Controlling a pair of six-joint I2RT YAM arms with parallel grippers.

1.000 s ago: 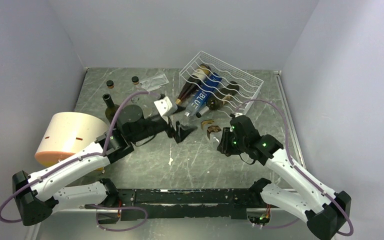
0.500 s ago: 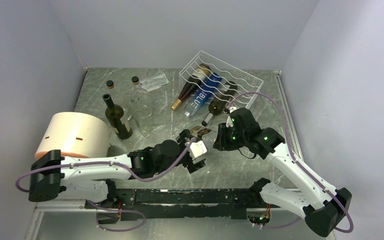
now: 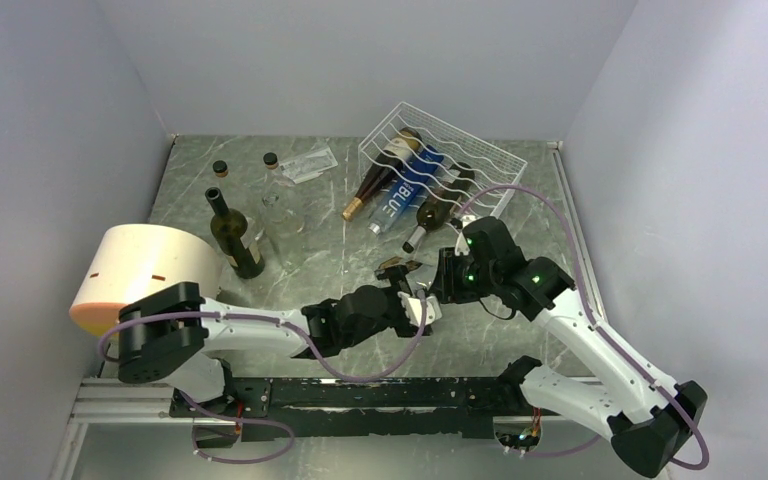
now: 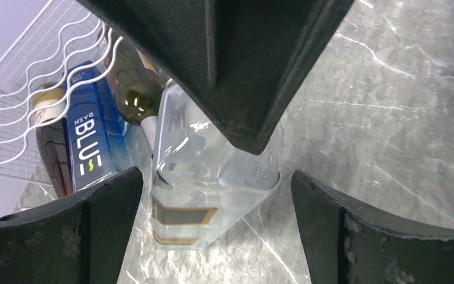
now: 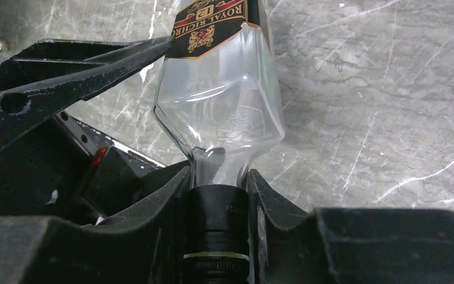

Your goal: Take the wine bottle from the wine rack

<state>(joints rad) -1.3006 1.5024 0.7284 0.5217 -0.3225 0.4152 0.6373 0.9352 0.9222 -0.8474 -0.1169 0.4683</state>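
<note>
The wine bottle (image 3: 398,266) is clear glass with a black and gold label (image 5: 213,21), and it lies off the rack over the table's middle. My right gripper (image 5: 219,183) is shut on its neck, around the dark cap (image 5: 220,228). From the opposite side, my left gripper (image 4: 217,198) stands wide open, one finger on each side of the bottle's base (image 4: 207,189) without touching it. The white wire wine rack (image 3: 490,165) sits at the back right. It holds a brown bottle (image 3: 380,172), a blue bottle (image 3: 400,190) and a dark bottle (image 3: 438,200).
A dark green bottle (image 3: 232,232) stands upright at the left, beside a cream cylinder (image 3: 145,275) lying on its side. Two tall capped bottles (image 3: 220,168) and a clear packet (image 3: 310,163) sit near the back wall. The two grippers are close together at mid-table.
My left arm has come down lower over the table's middle. Its gripper has opened wide around the bottle's base. The right gripper kept its grip and shifted slightly.
</note>
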